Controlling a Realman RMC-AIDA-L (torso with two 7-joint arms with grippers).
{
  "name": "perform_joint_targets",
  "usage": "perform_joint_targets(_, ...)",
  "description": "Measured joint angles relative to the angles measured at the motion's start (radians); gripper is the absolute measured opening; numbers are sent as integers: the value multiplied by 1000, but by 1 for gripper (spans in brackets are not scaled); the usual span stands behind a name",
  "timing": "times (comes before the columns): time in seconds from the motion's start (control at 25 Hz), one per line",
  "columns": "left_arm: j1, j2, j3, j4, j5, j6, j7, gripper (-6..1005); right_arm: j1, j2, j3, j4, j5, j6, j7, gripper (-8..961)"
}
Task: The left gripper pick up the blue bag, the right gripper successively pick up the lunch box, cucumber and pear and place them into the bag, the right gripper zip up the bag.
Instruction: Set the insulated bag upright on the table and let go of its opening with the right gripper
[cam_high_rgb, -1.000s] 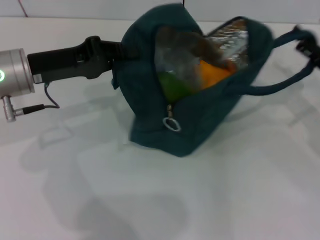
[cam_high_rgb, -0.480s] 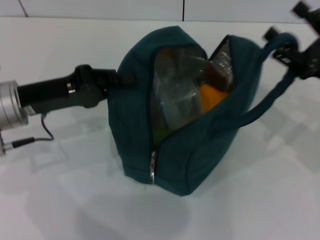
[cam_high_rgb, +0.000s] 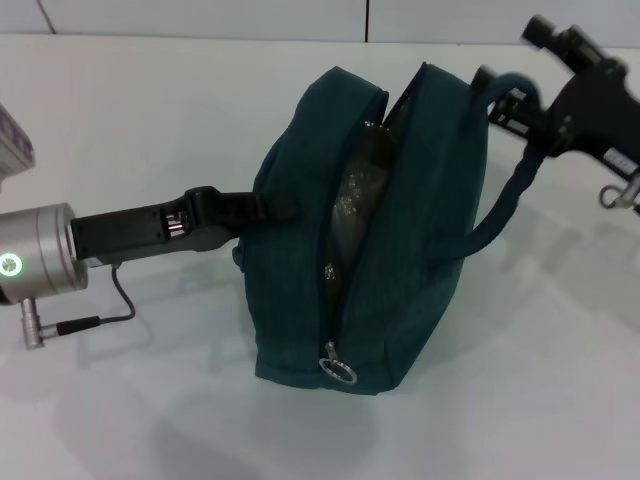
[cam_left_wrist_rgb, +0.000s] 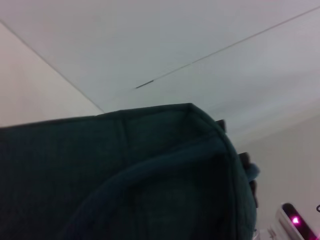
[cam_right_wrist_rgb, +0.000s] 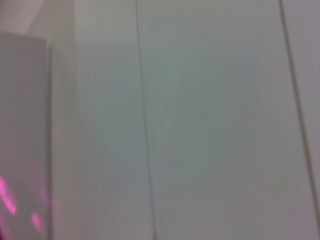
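The blue bag stands on the white table, its mouth narrowed to a slit. In that slit only something shiny and clear shows; lunch box, cucumber and pear cannot be made out. The zipper pull hangs at the near end of the slit. My left gripper reaches in from the left and is shut on the bag's left side. At the upper right, my right gripper is open and hooked under the bag's handle strap, holding it up. Bag fabric fills the lower part of the left wrist view.
White table lies all around the bag. A cable hangs from the left wrist. The right wrist view shows only pale flat panels with seams.
The bag's mouth has closed from wide open to a slit, hiding the orange and green contents. The right gripper lifted the handle strap up and inward. The zipper pull end swung nearer.
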Motion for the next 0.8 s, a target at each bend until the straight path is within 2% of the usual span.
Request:
perform_joint_targets(0.24, 8, -1, -63, -5, -14, -8, 34, 63, 4, -15, -3, -2, -109, 22, 126, 874)
perform_joint_targets(0.36, 11, -3, -107, -15, -15, -10, 59, 63, -6, -30, -3, -4, -154, 10, 197, 874)
perform_joint_targets(0.56, 14, -4, -116, -20, -16, -26, 75, 63, -34, -42, -2, -20, -205, -30, 231, 874)
perform_joint_targets(0.64, 14, -4, -117, -21, -16, -30, 76, 63, -40, -56, 0, -25, -210, -19, 271, 874)
perform_joint_targets(0.72, 13, -6, -117, -21, -16, -36, 76, 63, -43, -67, 18, -27, -210, -5, 298, 874)
perform_joint_targets(0.8, 11, -7, -117, -21, -16, -36, 74, 63, -43, -67, 83, -34, -210, 1, 303, 874)
